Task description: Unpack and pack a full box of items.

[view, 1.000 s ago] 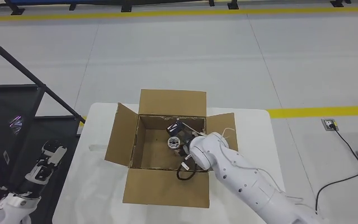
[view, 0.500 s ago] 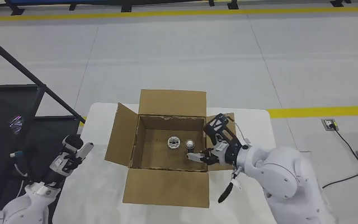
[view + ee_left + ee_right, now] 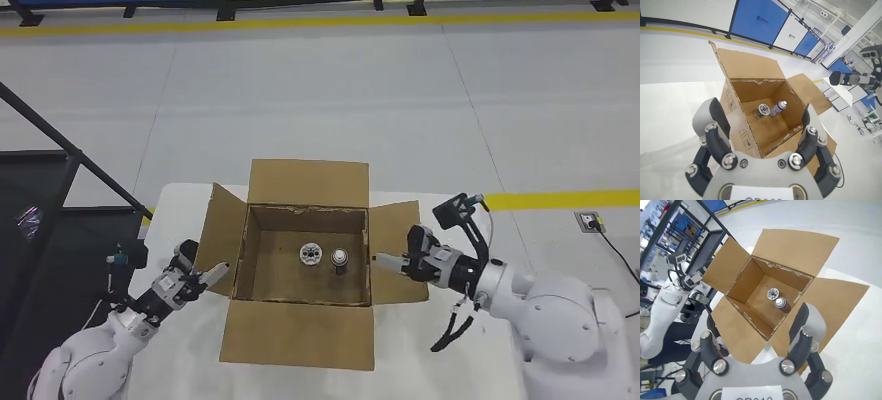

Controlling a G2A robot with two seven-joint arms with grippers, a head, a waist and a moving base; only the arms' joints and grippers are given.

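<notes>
1. Left gripper [image 3: 763, 121]: jaws spread wide, nothing between them. It hangs over the white table [image 3: 450, 215], just beside the left flap of the box and outside it.
2. Right gripper [image 3: 757, 321]: jaws likewise apart and empty. It sits above the right flap, outside the box's right wall.
3. Brown corrugated cardboard box [image 3: 308, 183]: it stands on the table with all four flaps folded outward and its rim edges torn.
4. Contents: a small spray can with a purple label and white cap [image 3: 781, 304] stands upright on the box floor, right of centre. A short round tin with a silver patterned top [image 3: 773, 294] stands just beside it, on its left. Contact between them cannot be confirmed.
5. Step in hand, by judgement: the items are in the box and the left gripper is moving in at the left flap to fold it. This falls in the packing phase.
6. Next move, by judgement: the left gripper pushes the left flap up and inward over the box.
</notes>
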